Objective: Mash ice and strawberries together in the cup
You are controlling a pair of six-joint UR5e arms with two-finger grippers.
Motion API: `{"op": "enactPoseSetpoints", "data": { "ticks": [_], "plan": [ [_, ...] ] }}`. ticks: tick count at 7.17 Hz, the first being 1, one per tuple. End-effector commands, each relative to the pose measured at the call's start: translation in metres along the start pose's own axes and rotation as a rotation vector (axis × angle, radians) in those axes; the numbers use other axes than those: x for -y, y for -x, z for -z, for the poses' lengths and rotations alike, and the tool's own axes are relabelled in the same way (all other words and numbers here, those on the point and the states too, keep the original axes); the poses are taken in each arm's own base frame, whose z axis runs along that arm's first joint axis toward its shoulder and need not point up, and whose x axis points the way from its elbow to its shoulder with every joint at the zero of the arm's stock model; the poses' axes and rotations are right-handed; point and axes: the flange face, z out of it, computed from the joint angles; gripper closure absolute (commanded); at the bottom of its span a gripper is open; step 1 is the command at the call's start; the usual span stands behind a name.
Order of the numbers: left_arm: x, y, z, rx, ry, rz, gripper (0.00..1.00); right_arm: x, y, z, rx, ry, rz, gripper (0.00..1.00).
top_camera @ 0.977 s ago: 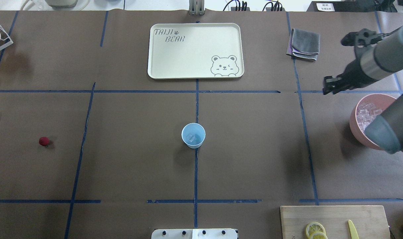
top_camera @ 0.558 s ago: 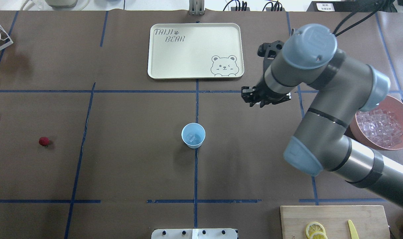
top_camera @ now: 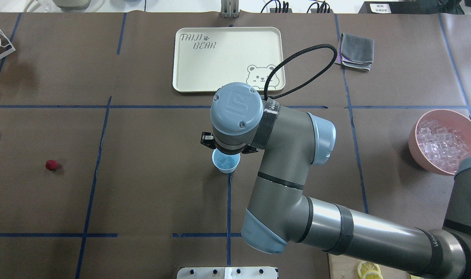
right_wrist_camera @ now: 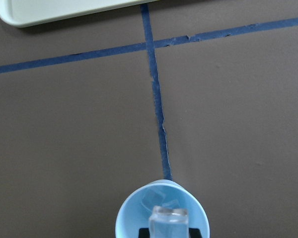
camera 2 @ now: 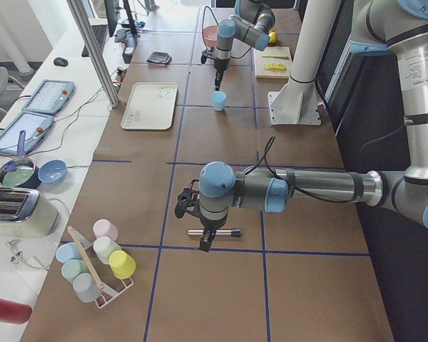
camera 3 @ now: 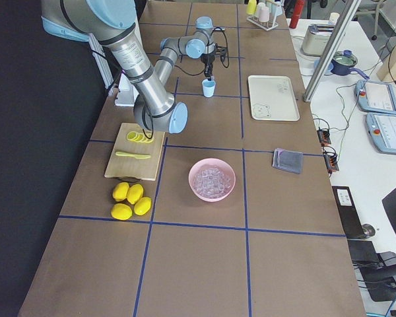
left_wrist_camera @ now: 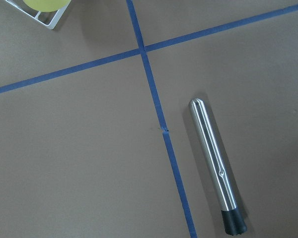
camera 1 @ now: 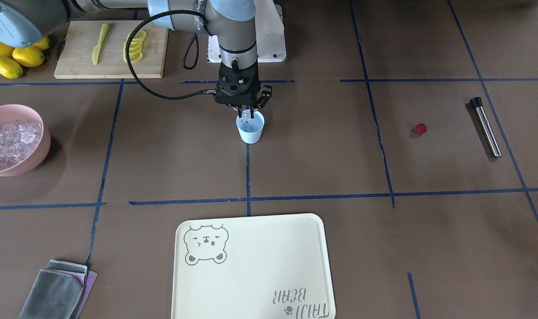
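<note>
The pale blue cup (top_camera: 226, 164) stands mid-table on a blue tape line. My right gripper (camera 1: 246, 116) hangs straight over its mouth, shut on one clear ice cube (right_wrist_camera: 169, 219). Another ice cube (right_wrist_camera: 150, 199) lies inside the cup (right_wrist_camera: 130, 213). More ice (top_camera: 440, 144) fills the pink bowl (top_camera: 415, 152) at the right. The red strawberry (top_camera: 51, 165) lies alone on the table far to the left. My left gripper (camera 2: 204, 244) shows only in the exterior left view, above a metal rod (left_wrist_camera: 213, 158); it is open.
A cream bear tray (top_camera: 188, 83) lies beyond the cup. A grey cloth (top_camera: 356, 50) is at the back right. A chopping board (camera 1: 74, 66) with lemon slices (camera 1: 135, 44) and a yellow knife (camera 1: 98, 43) sits beside whole lemons (camera 1: 16, 55). A rack of cups (camera 2: 100, 260) stands far left.
My right arm has swung from beside the pink bowl leftward across the table, and its gripper now hangs over the cup. The strawberry and the cup have not moved.
</note>
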Motion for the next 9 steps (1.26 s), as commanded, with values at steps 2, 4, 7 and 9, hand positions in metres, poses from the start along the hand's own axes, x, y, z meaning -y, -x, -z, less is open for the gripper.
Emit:
{"op": "enactPoseSetpoints", "data": {
  "ticks": [2,4,7,9],
  "plan": [
    [0.000,0.000,0.000,0.000,0.001,0.001,0.00,-0.015,0.004,-0.014,-0.018,0.002,0.009,0.23],
    [0.000,0.000,-0.001,0.000,0.002,0.000,0.00,-0.014,0.003,-0.017,-0.022,0.003,0.010,0.02],
    [0.001,-0.001,0.000,0.000,0.001,-0.004,0.00,0.021,-0.008,-0.002,-0.014,-0.030,-0.009,0.01],
    [0.001,-0.002,-0.003,-0.002,0.007,-0.004,0.00,0.113,-0.073,0.016,-0.037,-0.001,0.025,0.01]
  ]
}}
